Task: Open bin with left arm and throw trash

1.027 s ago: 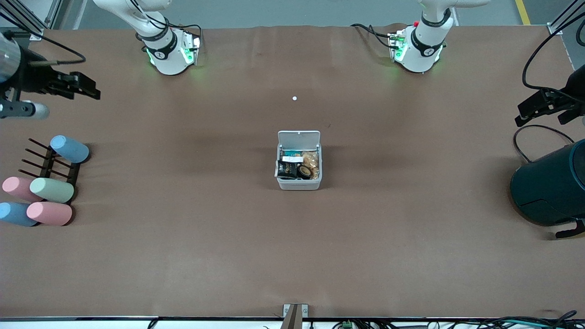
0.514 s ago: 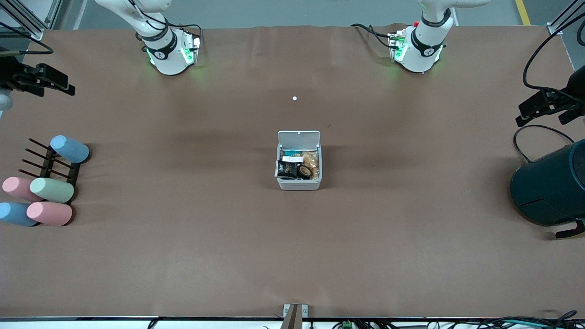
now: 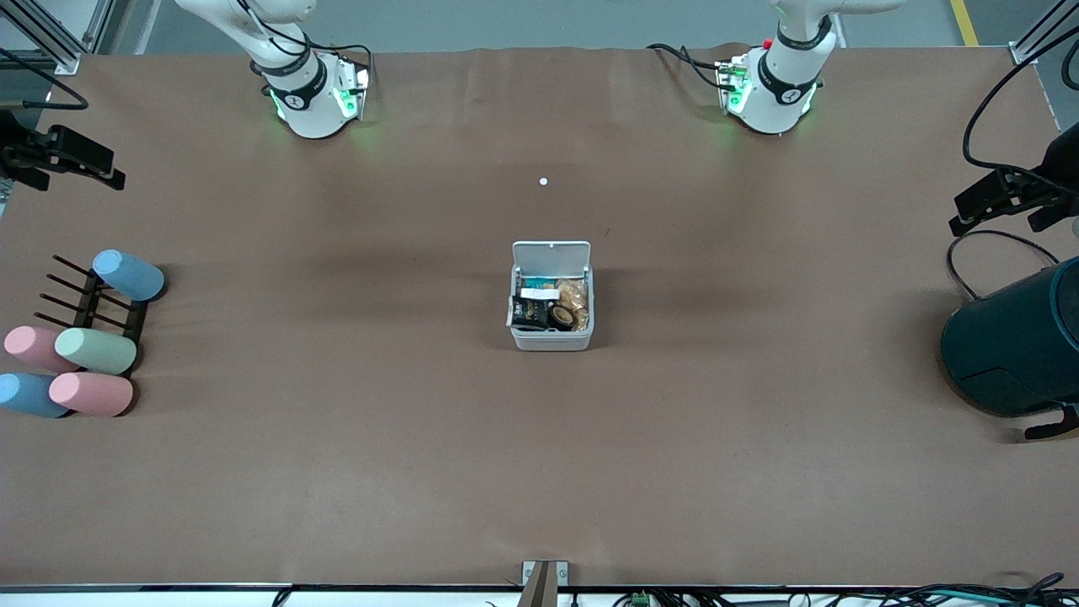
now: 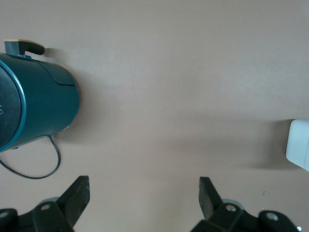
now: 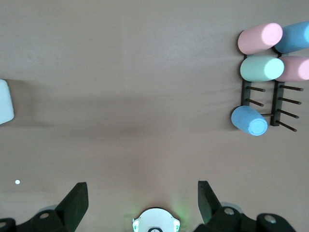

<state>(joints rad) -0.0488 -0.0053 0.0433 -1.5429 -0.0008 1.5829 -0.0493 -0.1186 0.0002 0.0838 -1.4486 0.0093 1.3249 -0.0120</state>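
Right gripper [image 3: 84, 160] farther from bin [image 3: 552, 337]

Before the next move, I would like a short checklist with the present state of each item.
1. Bin lid raised: not yet.
2. Trash inside white box: ok.
3. Left gripper open and empty, over the table near the teal container: ok.
4. Right gripper open and empty, above the table edge near the cylinder rack: ok.
5. Loose trash on the table: none seen, only a white dot: ok.
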